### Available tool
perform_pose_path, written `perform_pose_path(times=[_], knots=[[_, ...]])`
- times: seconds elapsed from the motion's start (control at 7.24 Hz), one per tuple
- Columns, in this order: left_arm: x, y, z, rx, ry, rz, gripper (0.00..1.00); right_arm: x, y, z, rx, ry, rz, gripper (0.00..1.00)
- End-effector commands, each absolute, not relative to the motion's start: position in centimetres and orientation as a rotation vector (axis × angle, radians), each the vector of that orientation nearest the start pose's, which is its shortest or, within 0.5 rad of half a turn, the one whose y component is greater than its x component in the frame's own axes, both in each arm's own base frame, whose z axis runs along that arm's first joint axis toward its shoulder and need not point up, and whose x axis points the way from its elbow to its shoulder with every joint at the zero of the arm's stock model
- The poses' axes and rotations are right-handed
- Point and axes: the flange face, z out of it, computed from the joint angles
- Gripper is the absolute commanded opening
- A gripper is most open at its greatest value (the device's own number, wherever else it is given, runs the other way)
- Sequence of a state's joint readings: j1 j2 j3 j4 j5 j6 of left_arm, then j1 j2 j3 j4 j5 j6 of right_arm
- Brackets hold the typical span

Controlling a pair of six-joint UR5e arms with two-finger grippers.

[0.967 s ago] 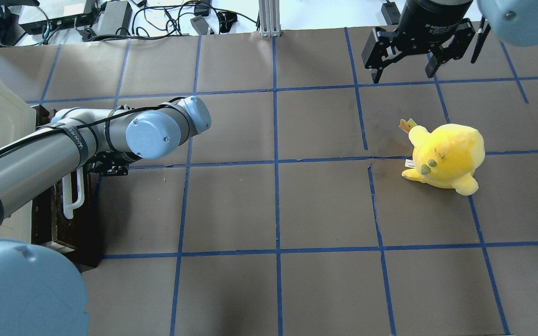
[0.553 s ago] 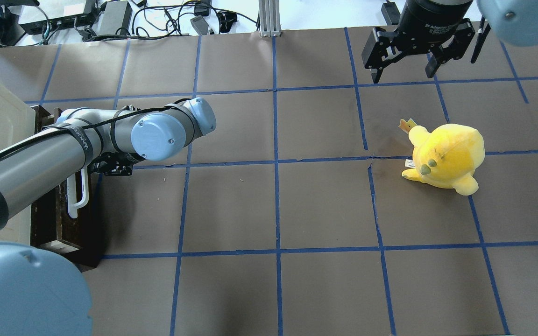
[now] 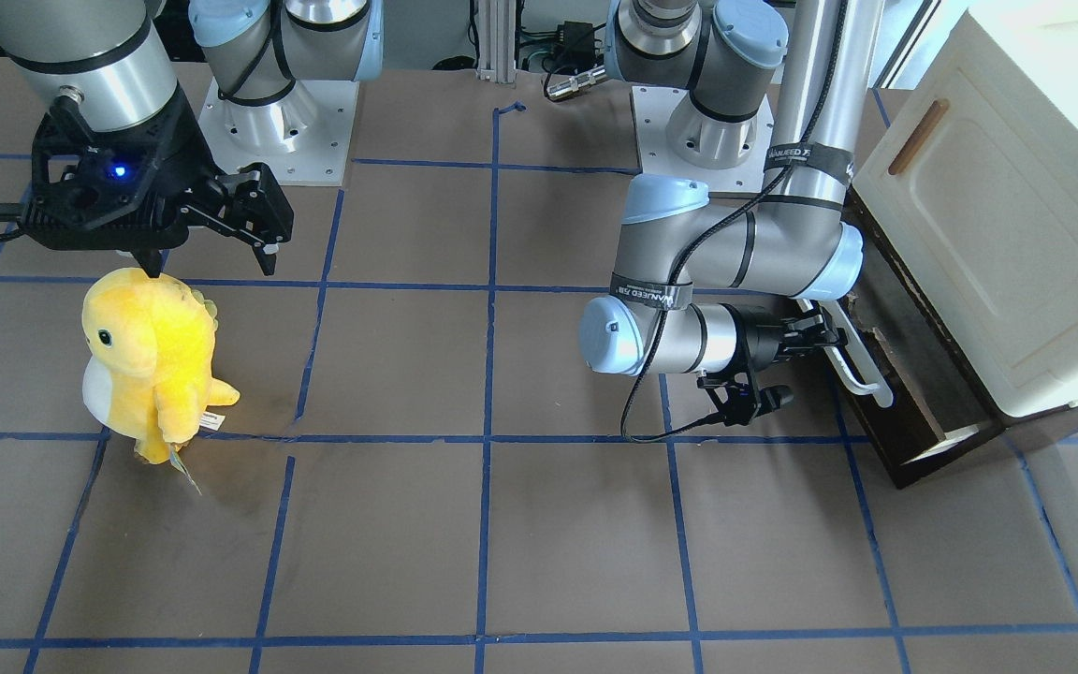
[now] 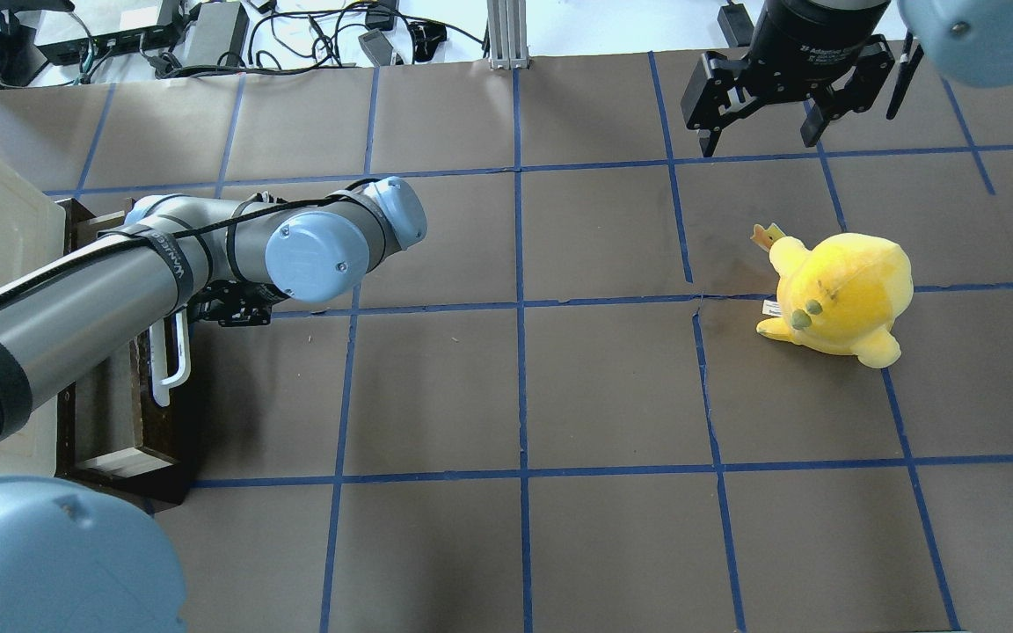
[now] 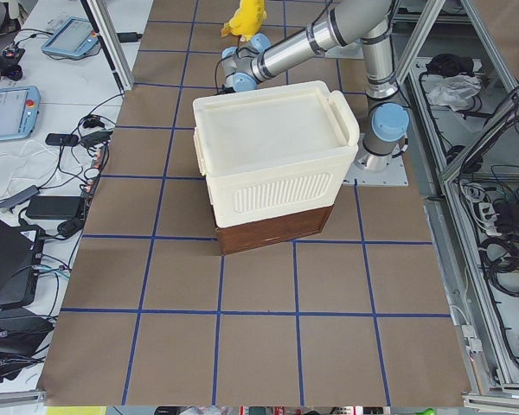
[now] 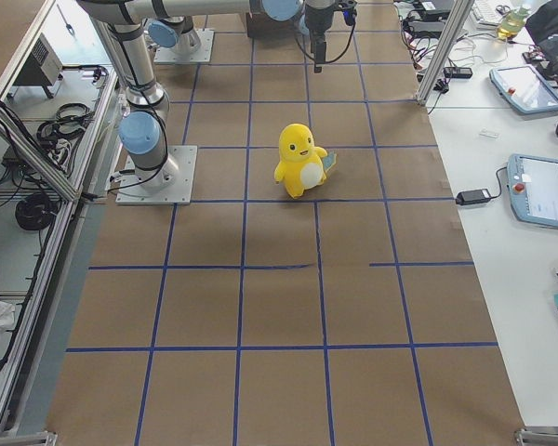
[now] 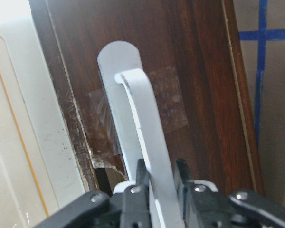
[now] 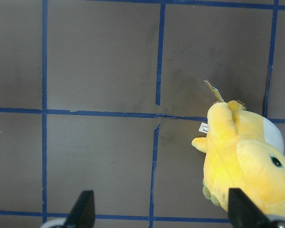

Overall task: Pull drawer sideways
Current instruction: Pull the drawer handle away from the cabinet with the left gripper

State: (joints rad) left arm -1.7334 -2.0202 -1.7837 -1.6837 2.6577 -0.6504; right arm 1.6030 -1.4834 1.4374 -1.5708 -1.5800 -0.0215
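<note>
The brown paper-covered table (image 4: 612,396), marked into squares by blue tape, fills the scene. At the end on the robot's left stands a cream cabinet (image 3: 997,215) with a small brown slot handle on its front panel; from the exterior left view it sits on a dark wooden base.

The left arm (image 4: 76,308) reaches across in front of the cabinet, with its forearm sloping down from a raised elbow. The right arm (image 3: 80,56) hangs over the other end of the table.

The drawer (image 3: 904,412) is at the bottom of the cabinet and stands partly open, its dark brown front clear of the cabinet face. In the overhead view a strip of its grey-brown floor and one pale cream side show between the front (image 4: 168,440) and the cabinet.

A yellow plush toy (image 3: 151,356) with a white belly stands upright on the table, well apart from the drawer, with a tag lying beside its foot.

The right gripper (image 4: 757,145) hangs above the table near the toy without touching it. Its fingers are spread wide and hold nothing.

The white bar handle (image 7: 142,109) runs along the drawer front. The left gripper (image 7: 160,173) has it clamped: the wrist view shows both fingers pressed narrowly against the bar's two sides, near its end.
</note>
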Motion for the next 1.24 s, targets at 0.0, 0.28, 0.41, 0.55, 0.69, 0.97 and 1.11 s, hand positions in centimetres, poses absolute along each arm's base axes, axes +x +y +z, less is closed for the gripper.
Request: perform_pose_path(times=[0.0, 0.28, 0.41, 0.55, 0.69, 0.97, 1.11], knots=[[-14.3, -51.8, 20.3, 0.001, 1.929, 0.226, 0.18, 14.9, -52.9, 50.9, -0.084, 3.149, -0.073, 1.0], [-14.8, -51.9, 20.4, 0.002, 1.95, 0.224, 0.18, 14.9, -52.9, 50.9, -0.084, 3.149, -0.073, 1.0], [-14.9, -52.1, 20.5, -0.003, 1.954, 0.222, 0.18, 14.9, -52.9, 50.9, -0.084, 3.149, -0.073, 1.0], [-15.0, -52.0, 20.5, -0.008, 1.963, 0.224, 0.18, 14.9, -52.9, 50.9, -0.084, 3.149, -0.073, 1.0], [-15.0, -52.0, 20.5, -0.008, 1.963, 0.224, 0.18, 14.9, -52.9, 50.9, -0.084, 3.149, -0.073, 1.0], [-15.6, -52.0, 20.6, 0.008, 1.964, 0.219, 0.18, 14.9, -52.9, 50.9, -0.084, 3.149, -0.073, 1.0], [-15.8, -52.1, 20.8, 0.006, 1.974, 0.219, 0.18, 14.9, -52.9, 50.9, -0.084, 3.149, -0.073, 1.0]])
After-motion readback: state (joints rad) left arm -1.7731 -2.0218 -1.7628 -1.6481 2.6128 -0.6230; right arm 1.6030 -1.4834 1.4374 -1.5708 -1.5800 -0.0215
